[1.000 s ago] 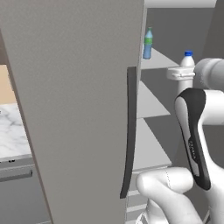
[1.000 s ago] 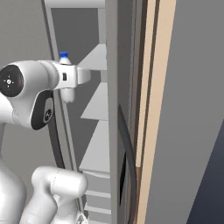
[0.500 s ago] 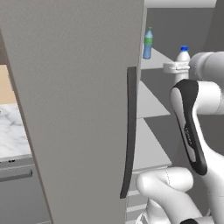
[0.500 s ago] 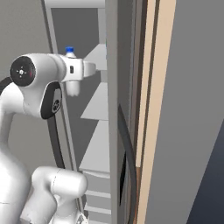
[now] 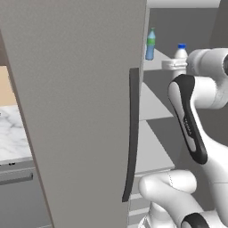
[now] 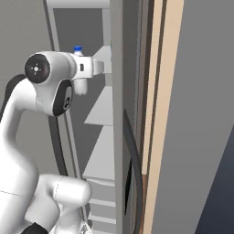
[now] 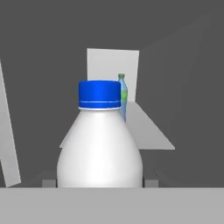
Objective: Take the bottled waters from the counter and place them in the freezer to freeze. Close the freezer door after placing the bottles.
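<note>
- The white bottle (image 7: 100,144) with the blue cap is seen upright and close in the hand view, between the two grey finger tips, one showing at each side of its base.
- The gripper (image 7: 100,183) is seen clenched around the lower body of the white bottle, which is held level with the upper shelf (image 5: 155,66) inside the freezer (image 5: 178,26).
- In the left base view the white bottle (image 5: 180,51) is seen above the hand, its blue cap just right of the shelf's front edge.
- In the right base view the blue cap of the white bottle (image 6: 77,48) is shown above the white wrist, and its lower body below.
- The blue bottle (image 5: 150,44) with the green cap is seen standing upright on the upper shelf, toward the back, well apart from the white bottle.
- In the hand view the blue bottle (image 7: 123,97) is partly hidden behind the white bottle's cap, farther in on the same shelf (image 7: 148,131).
- The freezer door (image 5: 80,111) is seen swung open in the foreground of the left base view, with its dark vertical handle (image 5: 131,133) along its right edge.
- A strip of the marble counter (image 5: 13,138) is visible to the left of the door.
- White shelves (image 6: 103,137) are seen stacked below the upper one inside the freezer.
</note>
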You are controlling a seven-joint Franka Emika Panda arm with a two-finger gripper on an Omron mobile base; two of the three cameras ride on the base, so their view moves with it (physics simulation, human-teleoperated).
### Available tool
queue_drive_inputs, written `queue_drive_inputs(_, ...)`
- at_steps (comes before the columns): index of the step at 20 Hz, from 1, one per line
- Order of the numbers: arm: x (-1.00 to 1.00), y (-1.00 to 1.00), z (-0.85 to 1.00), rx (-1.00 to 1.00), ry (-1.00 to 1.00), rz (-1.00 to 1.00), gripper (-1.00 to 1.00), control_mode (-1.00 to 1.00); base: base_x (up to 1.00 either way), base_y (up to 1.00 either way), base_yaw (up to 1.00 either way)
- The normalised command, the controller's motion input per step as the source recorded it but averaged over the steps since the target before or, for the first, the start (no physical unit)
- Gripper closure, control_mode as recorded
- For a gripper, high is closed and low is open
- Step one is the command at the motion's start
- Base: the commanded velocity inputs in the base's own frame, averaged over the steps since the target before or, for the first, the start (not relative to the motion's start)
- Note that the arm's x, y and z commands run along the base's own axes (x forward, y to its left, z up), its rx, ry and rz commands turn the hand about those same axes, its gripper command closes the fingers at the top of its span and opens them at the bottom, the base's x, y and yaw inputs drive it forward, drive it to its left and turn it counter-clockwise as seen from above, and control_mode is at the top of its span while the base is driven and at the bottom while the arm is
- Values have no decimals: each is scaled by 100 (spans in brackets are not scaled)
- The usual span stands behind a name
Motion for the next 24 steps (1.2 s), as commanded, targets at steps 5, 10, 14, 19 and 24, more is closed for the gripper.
queue_drive_inputs(5,18,0,0,0,-1,6,100,-100,0,0,0)
queue_drive_inputs(10,10,0,0,0,-2,7,100,-100,0,0,0)
queue_drive_inputs(14,6,0,1,0,-6,6,100,-100,0,0,0)
queue_drive_inputs(19,5,0,0,0,-10,4,100,-100,0,0,0)
queue_drive_inputs(24,10,0,0,1,-7,0,100,-100,0,0,0)
